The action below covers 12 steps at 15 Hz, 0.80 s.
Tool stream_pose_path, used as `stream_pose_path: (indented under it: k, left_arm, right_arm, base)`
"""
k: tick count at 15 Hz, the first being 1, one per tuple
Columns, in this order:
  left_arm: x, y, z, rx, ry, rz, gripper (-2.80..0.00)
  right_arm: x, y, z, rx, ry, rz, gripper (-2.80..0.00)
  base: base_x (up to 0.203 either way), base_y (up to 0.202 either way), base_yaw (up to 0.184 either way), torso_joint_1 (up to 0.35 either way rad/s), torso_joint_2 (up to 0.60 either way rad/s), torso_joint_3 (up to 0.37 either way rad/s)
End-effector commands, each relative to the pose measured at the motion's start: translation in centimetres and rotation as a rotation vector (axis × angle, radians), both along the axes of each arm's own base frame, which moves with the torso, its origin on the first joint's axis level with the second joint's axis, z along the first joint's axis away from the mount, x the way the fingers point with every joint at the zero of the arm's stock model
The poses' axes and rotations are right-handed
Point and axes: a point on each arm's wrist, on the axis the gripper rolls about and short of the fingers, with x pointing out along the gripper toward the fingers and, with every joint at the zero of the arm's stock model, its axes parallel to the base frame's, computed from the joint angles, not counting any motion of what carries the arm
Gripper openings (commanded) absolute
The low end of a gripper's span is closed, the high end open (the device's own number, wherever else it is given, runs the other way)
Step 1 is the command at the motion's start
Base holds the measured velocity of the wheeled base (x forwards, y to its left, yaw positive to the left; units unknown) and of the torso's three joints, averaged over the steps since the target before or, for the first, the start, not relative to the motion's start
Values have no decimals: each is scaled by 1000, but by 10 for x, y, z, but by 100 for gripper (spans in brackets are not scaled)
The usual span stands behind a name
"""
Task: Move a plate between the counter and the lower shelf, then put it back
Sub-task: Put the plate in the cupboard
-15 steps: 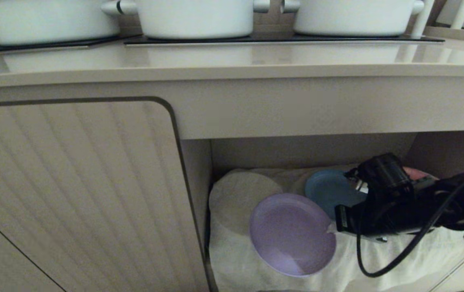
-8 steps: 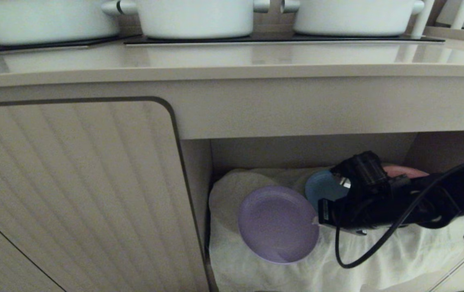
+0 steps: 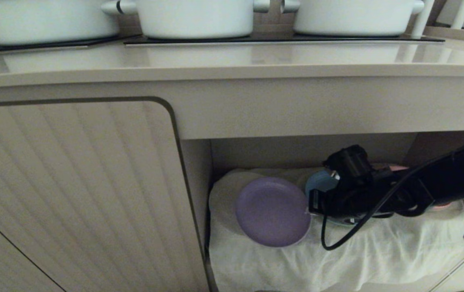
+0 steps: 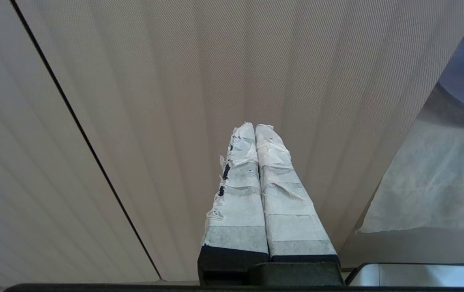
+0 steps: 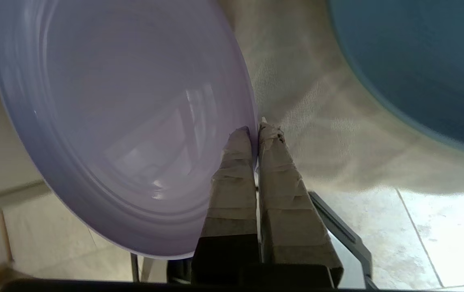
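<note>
Right wrist view shows the right pincer (image 5: 255, 132) clamped on the plate (image 5: 110, 121) by its rim alone, inside the lower shelf (image 3: 313, 150), the blue plate (image 3: 321, 182) at its 2 o'clock. Such a thin edge hold could let it tilt, slip, or knock the blue one.

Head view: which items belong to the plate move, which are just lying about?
In the job:
- plate, lavender, pinched at its rim by the right gripper
- lower shelf, cloth-lined
- counter

Lying about:
- blue plate
- pink plate, mostly hidden behind the arm
- white pots on the counter
- left gripper, parked by the cabinet door
</note>
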Motion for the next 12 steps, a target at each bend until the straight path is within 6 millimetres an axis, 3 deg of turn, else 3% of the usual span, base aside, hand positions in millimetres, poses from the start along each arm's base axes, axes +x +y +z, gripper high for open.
stream_pose_path:
  k: [1, 12]
  left_arm:
    - [0, 0, 0, 0, -1, 0, -280]
    - [0, 0, 0, 0, 1, 0, -280]
  right_arm:
    - [4, 6, -5, 5, 11, -7, -280]
    - [8, 26, -17, 45, 4, -30, -280]
  base:
    - [0, 0, 0, 0, 0, 0]
    - [0, 0, 0, 0, 0, 0]
